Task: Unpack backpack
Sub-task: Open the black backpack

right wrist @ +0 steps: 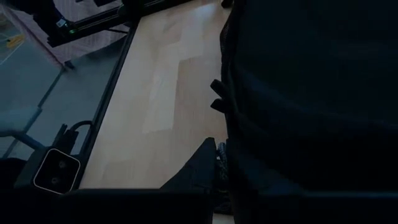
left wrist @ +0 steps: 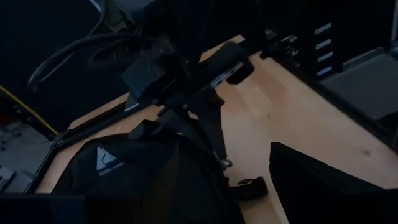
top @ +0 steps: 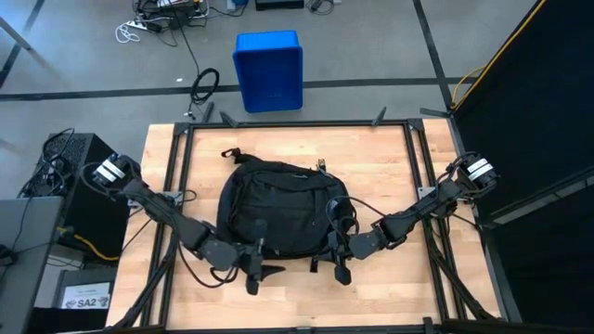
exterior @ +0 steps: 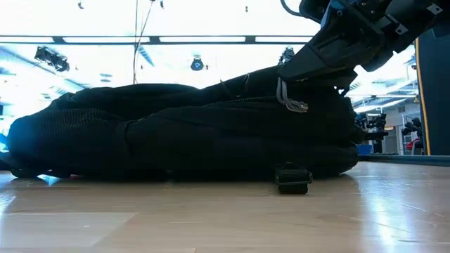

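The black backpack (top: 278, 209) lies flat on the middle of the wooden table, its pale triangular logo (left wrist: 102, 160) showing in the left wrist view. My right gripper (top: 341, 263) is at the backpack's near right side, with its fingertips down on the zip line (exterior: 285, 70). My left gripper (top: 260, 274) hovers open just off the backpack's near edge and touches nothing; one of its dark fingers (left wrist: 311, 180) shows in its wrist view. A strap buckle (exterior: 292, 177) rests on the table beside the bag. My right gripper has its fingers together on the backpack's zip line near the right end, slanting down from the table's right. The silver zip pull (exterior: 294, 103) hangs right below the fingertips (left wrist: 210, 121). The fingers hide the contact itself. The backpack stays resting on the table.
A blue plastic bin (top: 269, 70) stands on the floor beyond the table's far edge. Bare wood (top: 408, 167) lies to the right and left of the backpack. A black frame (top: 297, 122) runs around the table top. Cables and equipment sit left of the table.
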Available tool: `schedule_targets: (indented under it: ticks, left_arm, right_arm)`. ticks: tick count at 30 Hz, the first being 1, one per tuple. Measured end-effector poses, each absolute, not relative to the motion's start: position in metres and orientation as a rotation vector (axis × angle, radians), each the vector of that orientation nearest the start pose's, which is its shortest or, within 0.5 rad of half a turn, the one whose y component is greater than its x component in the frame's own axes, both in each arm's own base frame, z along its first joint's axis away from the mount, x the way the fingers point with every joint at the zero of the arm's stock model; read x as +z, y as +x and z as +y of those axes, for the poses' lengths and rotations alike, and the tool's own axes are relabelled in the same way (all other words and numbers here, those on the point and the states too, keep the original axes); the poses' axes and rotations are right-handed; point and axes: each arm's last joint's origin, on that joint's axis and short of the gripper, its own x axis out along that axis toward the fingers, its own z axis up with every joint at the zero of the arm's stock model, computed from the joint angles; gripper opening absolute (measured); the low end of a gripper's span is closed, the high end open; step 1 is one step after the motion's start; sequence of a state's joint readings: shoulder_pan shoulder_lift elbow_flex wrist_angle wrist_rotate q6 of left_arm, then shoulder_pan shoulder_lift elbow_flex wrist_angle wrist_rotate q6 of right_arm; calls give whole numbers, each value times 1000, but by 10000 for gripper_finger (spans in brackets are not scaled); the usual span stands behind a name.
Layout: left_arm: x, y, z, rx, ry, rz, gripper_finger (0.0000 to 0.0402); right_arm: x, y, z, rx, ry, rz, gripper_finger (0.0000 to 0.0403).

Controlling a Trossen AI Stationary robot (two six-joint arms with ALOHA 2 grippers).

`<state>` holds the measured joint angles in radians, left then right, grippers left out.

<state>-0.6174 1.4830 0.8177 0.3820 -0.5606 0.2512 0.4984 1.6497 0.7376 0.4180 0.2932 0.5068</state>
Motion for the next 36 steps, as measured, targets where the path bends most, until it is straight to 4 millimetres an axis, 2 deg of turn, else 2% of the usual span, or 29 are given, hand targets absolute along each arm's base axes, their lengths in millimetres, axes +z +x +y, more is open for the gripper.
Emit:
schedule_targets:
  ticks: [12, 19, 25, 36]
  left_arm:
    - [217, 276, -175, -37, 434, 256, 219]
    - [214, 293, -187, -25, 527, 273, 219]
    - [211, 307, -192, 6, 590, 354, 220]
    - [209, 311, -193, 29, 577, 371, 260]
  right_arm:
    - [165, 287, 147, 81, 306, 491, 1]
    - [165, 287, 147, 81, 308, 489, 2]
    - [165, 287, 147, 80, 315, 488, 1]
    - [165, 287, 147, 82, 316, 488, 2]
